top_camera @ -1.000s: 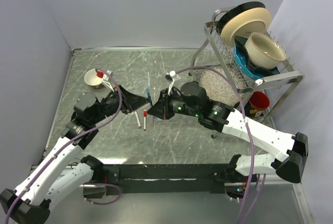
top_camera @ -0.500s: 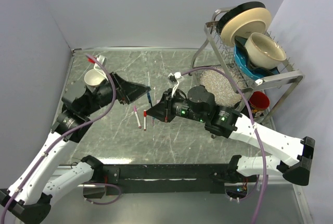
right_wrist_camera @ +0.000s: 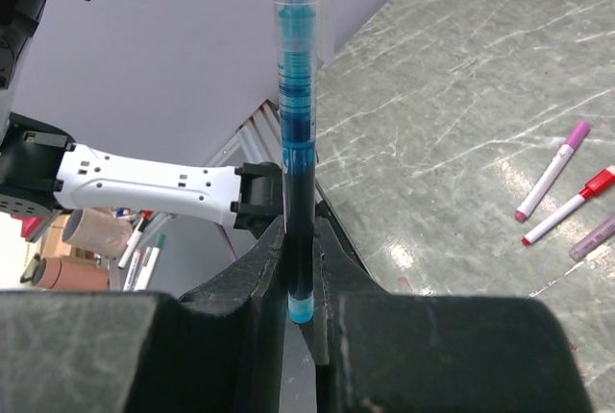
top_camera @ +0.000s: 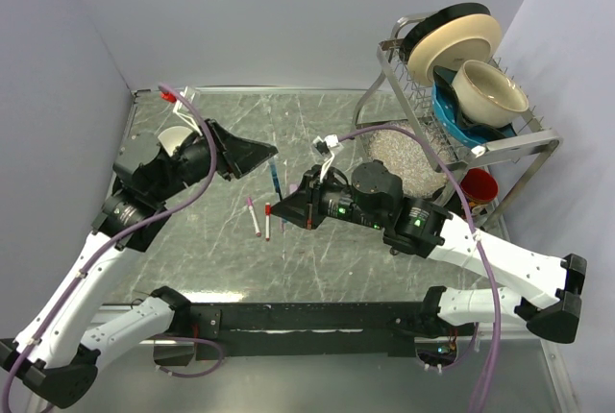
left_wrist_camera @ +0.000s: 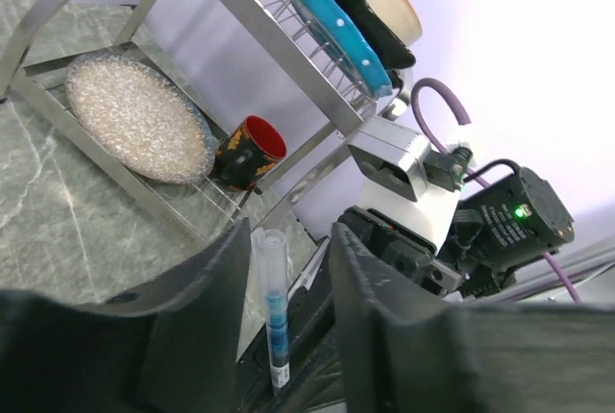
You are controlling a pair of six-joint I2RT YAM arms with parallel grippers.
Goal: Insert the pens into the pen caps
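My right gripper (top_camera: pixel 282 207) is shut on a blue pen (top_camera: pixel 277 181) and holds it upright above the table. In the right wrist view the fingers (right_wrist_camera: pixel 259 279) pinch the pen (right_wrist_camera: pixel 296 144) near its lower end, and a clear cap covers its top. My left gripper (top_camera: pixel 268 155) is open, raised just behind and above the pen. In the left wrist view the pen (left_wrist_camera: pixel 277 322) stands between my spread left gripper (left_wrist_camera: pixel 288 240) fingers, near the left finger. A pink-ended pen (top_camera: pixel 253 216) and a red-ended pen (top_camera: pixel 267 221) lie on the table below.
A steel dish rack (top_camera: pixel 500 149) at the right holds plates and a bowl, with a glass plate (top_camera: pixel 404 156) and a red mug (top_camera: pixel 478 185) underneath. A white cup (top_camera: pixel 173 138) stands at the back left. Grey walls enclose the table.
My left gripper has risen, away from the pens on the table. My right gripper has kept the blue pen and risen slightly.
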